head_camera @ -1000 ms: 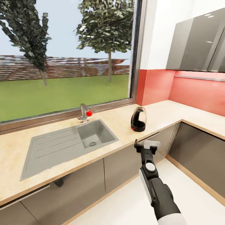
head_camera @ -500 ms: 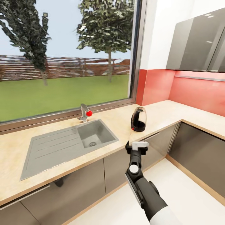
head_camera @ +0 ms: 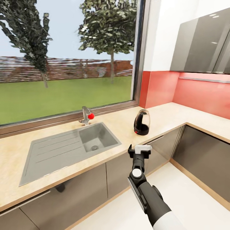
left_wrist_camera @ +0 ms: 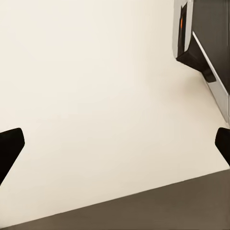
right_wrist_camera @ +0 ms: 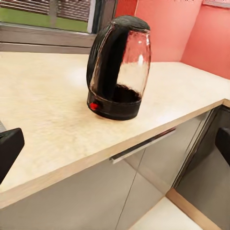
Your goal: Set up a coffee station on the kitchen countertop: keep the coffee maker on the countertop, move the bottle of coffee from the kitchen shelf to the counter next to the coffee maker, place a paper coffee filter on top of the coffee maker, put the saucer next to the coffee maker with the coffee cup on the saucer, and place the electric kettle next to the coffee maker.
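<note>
One kettle (head_camera: 141, 122) stands upright on the table (head_camera: 166, 116), and it is the single task thing I can see; beside it I count one sink (head_camera: 97, 135), one tap (head_camera: 86, 115) with a red knob, and one window (head_camera: 67, 57) behind them. My right end effector (head_camera: 139, 149) hangs just off the table's front edge, below the tabletop line in the head view, with the kettle at about 12 o'clock from it and a strip of bare table between them. In the right wrist view the kettle (right_wrist_camera: 118, 67) sits ahead, its red switch low on the base, and my right fingers (right_wrist_camera: 8, 148) stand wide apart at the two sides, released and gripping nothing. The sink lies at about 10 o'clock from that end effector, well apart from the kettle. Open table runs on both sides of the kettle, and toward the corner at 2 o'clock under the grey wall cabinets (head_camera: 201, 44). My left end effector (left_wrist_camera: 115, 146) is likewise spread open over pale floor (left_wrist_camera: 96, 86), with a dark cabinet edge near.
</note>
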Tool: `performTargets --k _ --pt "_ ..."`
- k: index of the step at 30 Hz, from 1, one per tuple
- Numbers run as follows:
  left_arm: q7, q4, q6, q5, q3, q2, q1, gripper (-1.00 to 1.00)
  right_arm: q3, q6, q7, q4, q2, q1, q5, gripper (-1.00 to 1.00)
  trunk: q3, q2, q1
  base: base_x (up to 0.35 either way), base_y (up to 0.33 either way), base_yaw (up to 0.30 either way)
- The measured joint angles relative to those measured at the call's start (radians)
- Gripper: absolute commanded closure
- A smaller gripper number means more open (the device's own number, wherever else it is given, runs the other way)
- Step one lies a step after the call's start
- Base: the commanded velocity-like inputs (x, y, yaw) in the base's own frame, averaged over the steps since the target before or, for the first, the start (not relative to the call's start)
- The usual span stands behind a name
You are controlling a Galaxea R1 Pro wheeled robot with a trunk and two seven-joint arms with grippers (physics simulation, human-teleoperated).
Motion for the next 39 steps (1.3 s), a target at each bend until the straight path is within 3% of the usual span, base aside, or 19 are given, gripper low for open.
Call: performTargets --k 12,22,23,24,39 --pt "0.005 0.001 0.002 -0.001 -0.001 -0.008 0.003 -1.0 -0.002 -0.004 -0.027 -0.041 0.0 0.0 -0.002 -1.0 0.0 0.0 0.0 0.004 0.0 0.0" --pt "0.005 0.001 0.002 -0.001 0.0 -0.012 0.003 -1.0 0.008 -0.005 -0.083 -0.041 0.0 0.0 -0.004 -1.0 0.0 0.0 -0.001 0.272 0.057 0.0" --pt "0.005 0.001 0.002 -0.001 0.0 -0.013 0.003 -1.0 0.008 -0.004 -0.253 -0.041 0.0 0.0 -0.002 -1.0 0.0 0.0 -0.001 0.326 0.057 0.0" --pt "0.005 0.001 0.002 -0.001 0.0 -0.013 0.003 -1.0 0.008 -0.005 -0.261 -0.04 0.0 0.0 -0.002 -1.0 0.0 0.0 -0.001 0.329 0.012 0.0" --pt "0.005 0.001 0.002 -0.001 0.0 -0.028 0.003 -1.0 0.01 -0.005 -0.261 -0.033 0.0 0.0 -0.002 -1.0 -0.008 0.0 0.0 0.329 -0.058 0.081"
